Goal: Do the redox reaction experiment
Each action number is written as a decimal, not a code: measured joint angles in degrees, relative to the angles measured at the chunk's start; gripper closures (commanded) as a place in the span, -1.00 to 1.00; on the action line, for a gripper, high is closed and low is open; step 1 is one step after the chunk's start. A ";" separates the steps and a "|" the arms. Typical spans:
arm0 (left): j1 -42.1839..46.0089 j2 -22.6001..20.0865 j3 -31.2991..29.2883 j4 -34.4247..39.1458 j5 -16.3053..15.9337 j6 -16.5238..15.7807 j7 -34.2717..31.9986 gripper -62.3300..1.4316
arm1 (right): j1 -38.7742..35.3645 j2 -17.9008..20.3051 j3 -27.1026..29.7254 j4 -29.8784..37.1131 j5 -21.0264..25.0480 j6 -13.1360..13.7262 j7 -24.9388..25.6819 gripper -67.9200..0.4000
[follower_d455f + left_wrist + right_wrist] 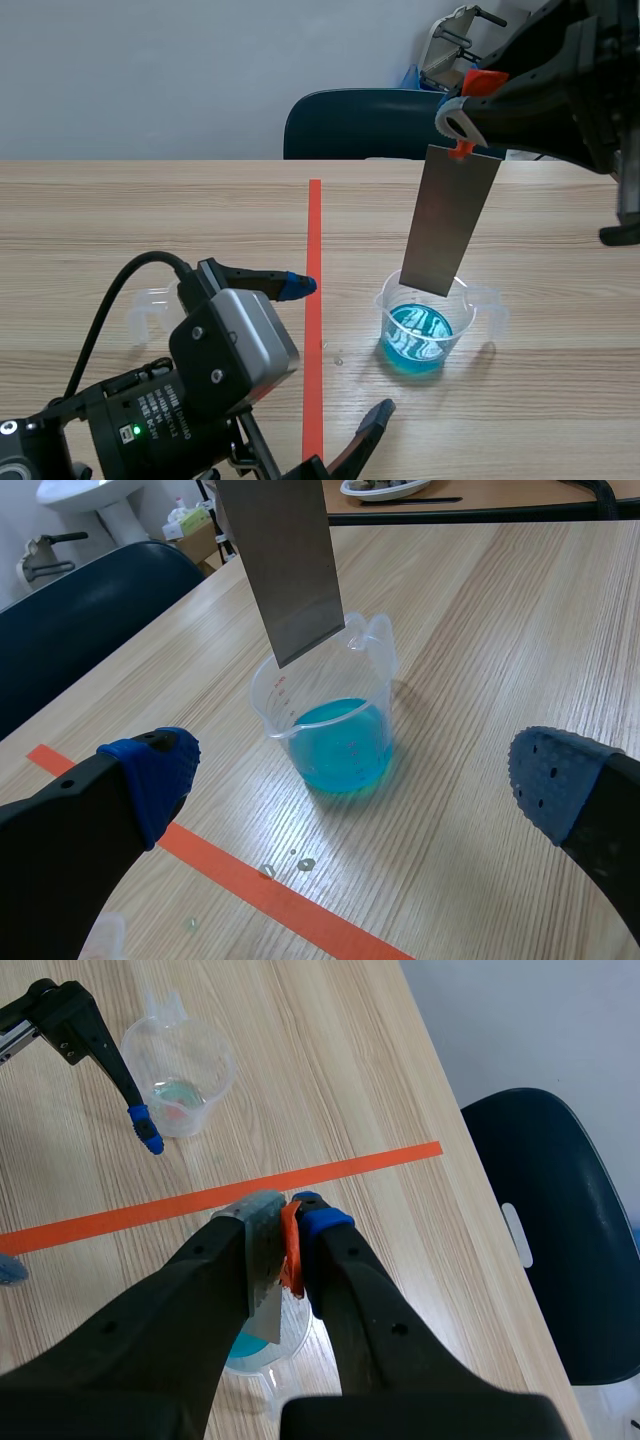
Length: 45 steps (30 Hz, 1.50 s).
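A clear beaker (425, 330) holding blue liquid stands on the table right of the tape line. Over it hangs a grey metal sheet (450, 220), its lower edge at about rim height and clear of the liquid. My right gripper (465, 120) is raised and shut on the sheet's orange top tab; the right wrist view shows the sheet (262, 1260) pinched between the fingers. My left gripper (340, 348) sits low and open, short of the beaker (335, 730), which lies ahead between its blue pads (150, 770).
An empty clear beaker (150, 305) stands left of the tape, half hidden by the left arm, and shows fully in the right wrist view (180, 1075). A dark blue chair (360, 125) is behind the far table edge. Small drops (290, 860) lie by the tape.
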 measured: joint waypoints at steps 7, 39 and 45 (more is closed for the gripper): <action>0.00 0.00 0.00 0.00 0.00 0.00 0.00 -1.00 | 0.00 0.00 0.00 0.00 0.00 0.00 0.00 0.97; 0.00 0.00 0.00 0.00 0.00 0.00 0.00 -0.48 | 0.00 0.00 0.00 0.00 -0.02 0.00 -0.04 0.97; 0.00 0.00 0.00 0.00 -0.02 0.00 0.07 0.91 | 0.00 0.00 0.00 0.00 -0.02 0.00 -0.04 0.97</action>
